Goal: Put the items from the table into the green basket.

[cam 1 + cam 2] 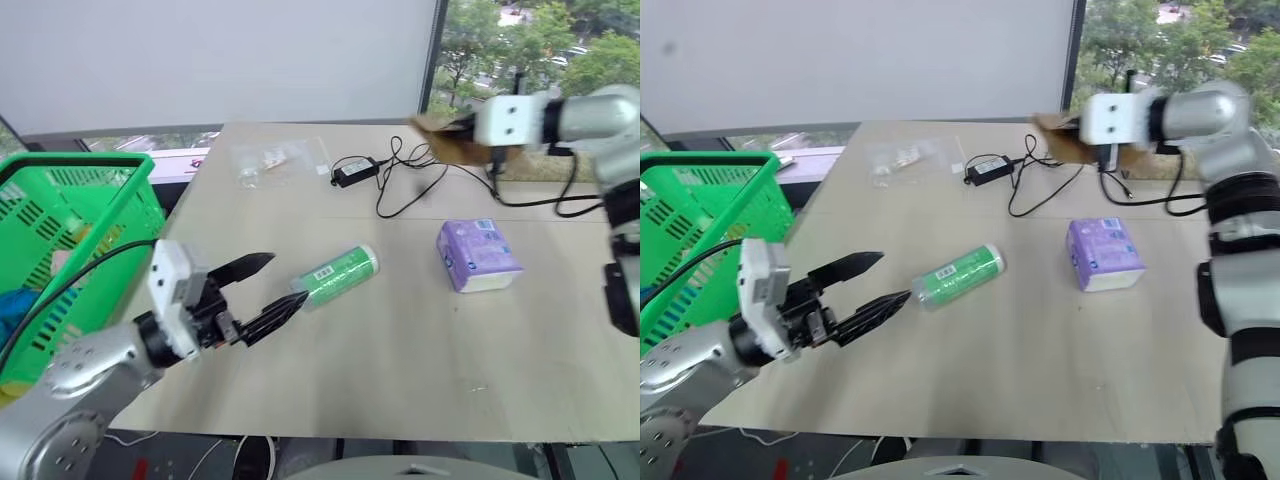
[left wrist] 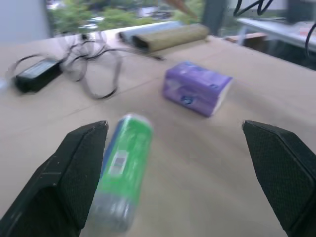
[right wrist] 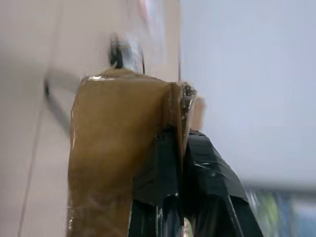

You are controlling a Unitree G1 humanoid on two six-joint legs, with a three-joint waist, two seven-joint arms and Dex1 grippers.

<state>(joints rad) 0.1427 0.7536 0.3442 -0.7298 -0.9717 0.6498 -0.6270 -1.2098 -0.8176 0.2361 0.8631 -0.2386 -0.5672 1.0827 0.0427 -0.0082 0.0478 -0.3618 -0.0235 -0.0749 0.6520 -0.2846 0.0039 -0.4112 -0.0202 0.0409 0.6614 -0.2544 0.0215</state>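
Observation:
On the beige table (image 1: 400, 350) lies the green tube packet (image 1: 335, 275) with its white barcode label up. My left gripper (image 1: 288, 280) hovers open just left of it, the lower fingertip close to the tube's end. In the left wrist view the tube (image 2: 123, 168) sits by one finger (image 2: 74, 173). The purple-and-white tissue pack (image 1: 478, 255) rests further right. At the far left stands the green basket (image 1: 75, 230). My right gripper (image 3: 181, 136) is raised over the table's far right, shut on a flat brown taped packet (image 1: 445, 130).
A black power adapter (image 1: 352, 172) with a looping cable lies at the back of the table, beside a clear plastic bag (image 1: 270, 158). The basket holds a blue thing (image 1: 12, 310). The table's front edge runs just below my left arm.

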